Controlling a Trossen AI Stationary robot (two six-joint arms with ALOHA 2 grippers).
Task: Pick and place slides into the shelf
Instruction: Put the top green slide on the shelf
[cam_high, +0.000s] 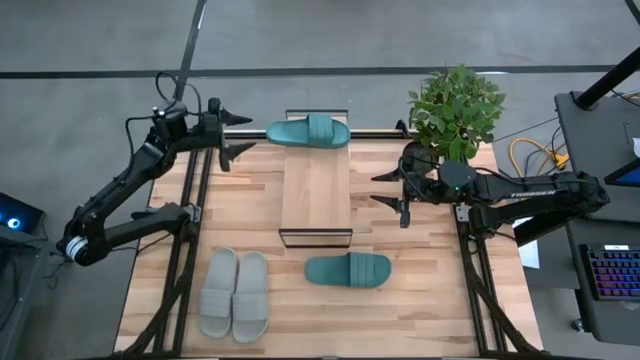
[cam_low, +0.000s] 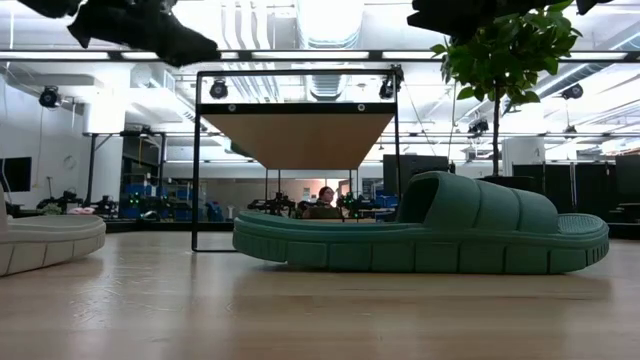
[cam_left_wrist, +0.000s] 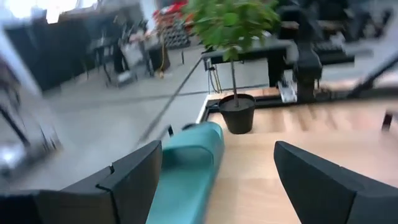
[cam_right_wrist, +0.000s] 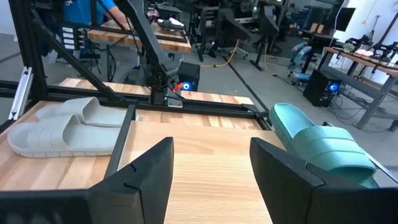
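**One slide on the shelf's plank; both hands empty**

Going left to right in the high view: the left hand (cam_high: 236, 135) hangs at the upper left of the pale wooden worktop (cam_high: 420, 310), fingers spread apart and holding nothing. Lower left, the light grey pair of ribbed-strap slides (cam_high: 234, 294) lies side by side, untouched.

At centre stands the shelf (cam_high: 316, 193), a narrow light-wood plank on a thin black wire frame; its top holds one slide. One teal-green slide (cam_high: 308, 131) lies on the shelf's upper end, by the worktop's far edge, the other teal-green slide (cam_high: 348, 270) just below its lower end. Three seem left to place.

At right, the right hand (cam_high: 388, 190) waits beside the shelf, fingers apart, empty, a potted green plant (cam_high: 455, 105) close behind. Open room lies at lower right; the far slide sits near the drop-off.
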